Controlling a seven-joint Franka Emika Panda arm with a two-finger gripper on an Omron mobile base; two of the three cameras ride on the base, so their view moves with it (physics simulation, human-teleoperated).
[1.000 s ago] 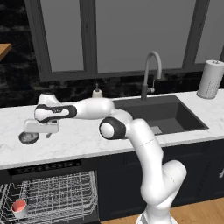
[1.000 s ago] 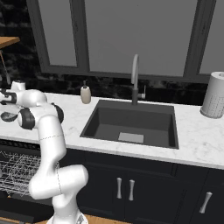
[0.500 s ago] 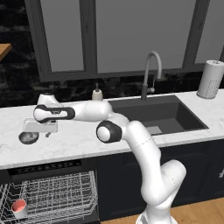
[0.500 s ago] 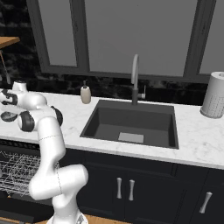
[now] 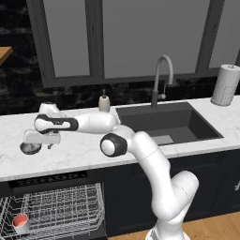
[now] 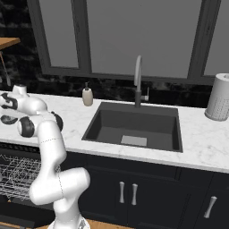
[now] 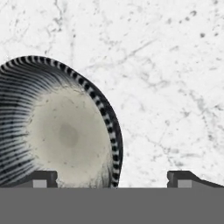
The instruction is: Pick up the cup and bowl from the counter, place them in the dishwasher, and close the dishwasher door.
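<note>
White marble counter [image 5: 84,150], end effector [image 7: 112,177] spread apart straddling bowl [image 7: 57,131] rim

Bowl [image 7: 61,131] cut off by the left edge in the hand view, half covered by the hand from the left base. Fingertips [image 7: 41,178] barely poking up, contact with the rim unclear. Dishwasher [image 5: 51,213] rack cropped at bottom and left.

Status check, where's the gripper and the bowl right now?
Gripper open, low over the bowl on the counter. One finger inside the rim, one outside. Cup already racked. Nothing blocking.
</note>
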